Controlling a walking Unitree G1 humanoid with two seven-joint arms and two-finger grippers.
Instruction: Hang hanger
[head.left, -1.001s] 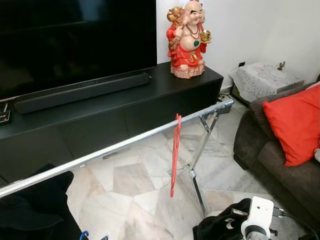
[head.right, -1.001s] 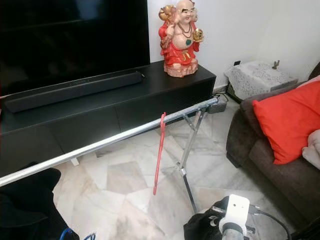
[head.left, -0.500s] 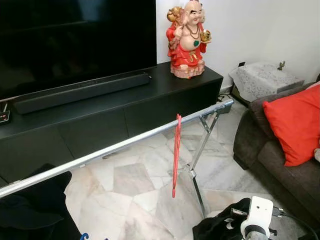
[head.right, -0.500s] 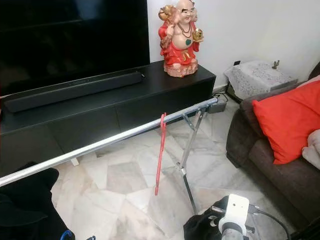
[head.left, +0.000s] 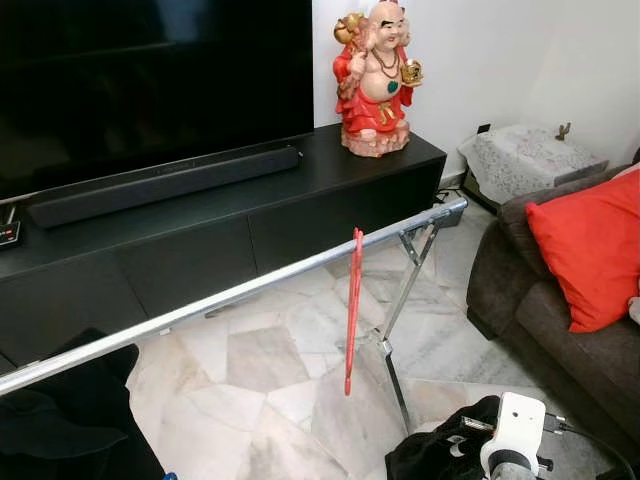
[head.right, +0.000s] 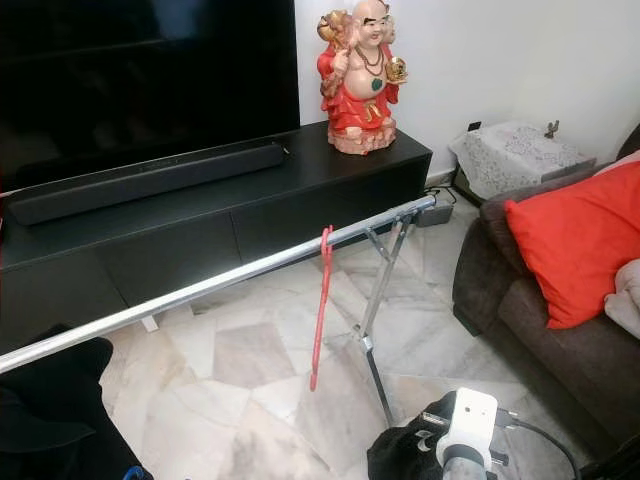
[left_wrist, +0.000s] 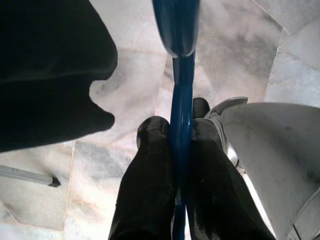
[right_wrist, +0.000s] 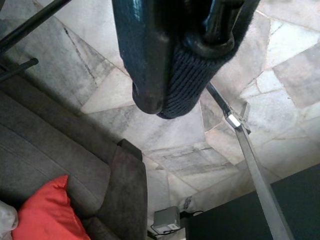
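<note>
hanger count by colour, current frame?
Red hanger, hooked on the metal rail: 1
Blue hanger, clamped between the left gripper fingers: 1
Total: 2

Red figurine (head.left: 376, 78) and soundbar (head.left: 165, 186) on black TV cabinet (head.left: 250, 215)
</note>
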